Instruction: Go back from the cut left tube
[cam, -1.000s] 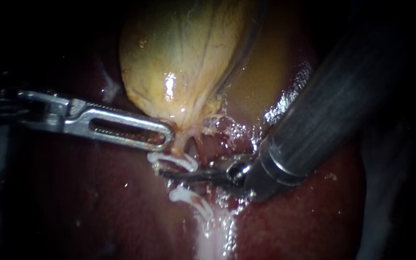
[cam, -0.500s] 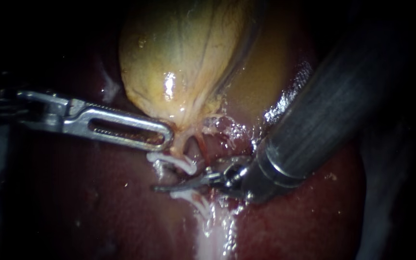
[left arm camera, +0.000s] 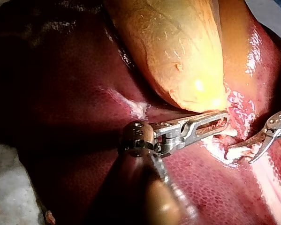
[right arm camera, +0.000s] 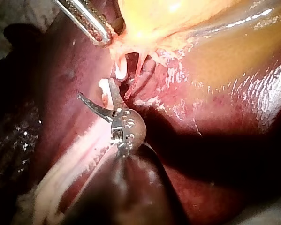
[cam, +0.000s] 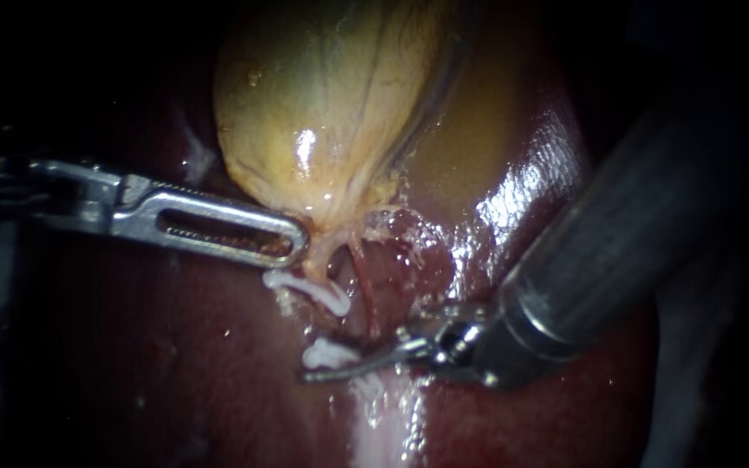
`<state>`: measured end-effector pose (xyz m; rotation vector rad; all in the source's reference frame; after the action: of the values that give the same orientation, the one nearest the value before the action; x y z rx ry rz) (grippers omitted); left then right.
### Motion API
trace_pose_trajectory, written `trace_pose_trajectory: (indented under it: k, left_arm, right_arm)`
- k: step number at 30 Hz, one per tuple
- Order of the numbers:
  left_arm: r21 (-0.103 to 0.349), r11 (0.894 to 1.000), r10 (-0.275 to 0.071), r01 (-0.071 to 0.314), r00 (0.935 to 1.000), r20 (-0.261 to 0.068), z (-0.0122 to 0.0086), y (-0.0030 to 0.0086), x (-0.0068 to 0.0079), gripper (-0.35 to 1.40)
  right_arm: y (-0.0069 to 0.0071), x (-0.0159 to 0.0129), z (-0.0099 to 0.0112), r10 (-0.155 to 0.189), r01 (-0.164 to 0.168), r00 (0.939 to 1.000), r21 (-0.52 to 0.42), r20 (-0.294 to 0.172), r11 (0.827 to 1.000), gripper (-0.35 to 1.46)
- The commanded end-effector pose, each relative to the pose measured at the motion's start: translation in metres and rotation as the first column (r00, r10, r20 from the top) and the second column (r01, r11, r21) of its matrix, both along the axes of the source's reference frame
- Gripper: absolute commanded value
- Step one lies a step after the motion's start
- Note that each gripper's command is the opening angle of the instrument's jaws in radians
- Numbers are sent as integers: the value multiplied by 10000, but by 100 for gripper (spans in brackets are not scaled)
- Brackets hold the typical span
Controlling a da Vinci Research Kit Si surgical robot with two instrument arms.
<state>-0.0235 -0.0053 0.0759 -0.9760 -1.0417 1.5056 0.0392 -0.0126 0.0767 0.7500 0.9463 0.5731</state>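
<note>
The yellow gallbladder (cam: 331, 113) lies on the dark red liver (cam: 175, 373). My left instrument (cam: 292, 247) comes in from the left, its slotted jaws shut on the gallbladder's neck; it also shows in the left wrist view (left arm camera: 217, 123) and the right wrist view (right arm camera: 102, 33). The left tube is parted between an upper white clip (cam: 309, 290) and a lower white clip (cam: 327, 354). A reddish right tube (cam: 366, 282) runs beside it. My right instrument (cam: 348, 364) has curved blades standing open (right arm camera: 95, 89), just below and right of the cut, holding nothing (left arm camera: 239, 155).
The right instrument's thick dark shaft (cam: 617, 234) crosses the liver from the upper right. A pale whitish band of tissue (cam: 383, 433) runs down from the lower clip. Wet, raw tissue (cam: 409, 251) glistens under the gallbladder's neck.
My right instrument has drawn back down and to the right, out of the gap between the two clips, and its blades now stand apart. The left instrument has held still.
</note>
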Motion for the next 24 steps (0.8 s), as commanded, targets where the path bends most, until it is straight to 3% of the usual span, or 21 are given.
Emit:
trace_pose_trajectory:
  k: [1, 7, 12, 19, 24]
  left_arm:
    - [1, 10000, -8, 8, 10000, -11, 0, 0, 0, -35]
    - [1, 10000, -5, 5, 10000, -10, 1, 0, 0, -35]
    - [1, 10000, -4, 4, 10000, -9, 1, 1, 1, -35]
    - [0, 10000, -4, 4, 10000, -9, 1, 1, 1, -35]
    - [-26, 10000, -20, 20, 10000, -27, 6, -1, -2, -35]
  right_arm:
    - [2, -5, -3, 3, -4, 10000, -346, -30, 9994, 143]
    - [25, -41, -22, -226, 153, 9988, -1624, -428, 9866, 143]
    - [48, -72, -38, -479, 244, 9955, -2670, -819, 9634, 143]
    - [69, -95, -52, -485, 167, 9946, -3211, -913, 9469, 143]
    - [75, -100, -55, -441, 100, 9946, -3357, -942, 9419, 143]
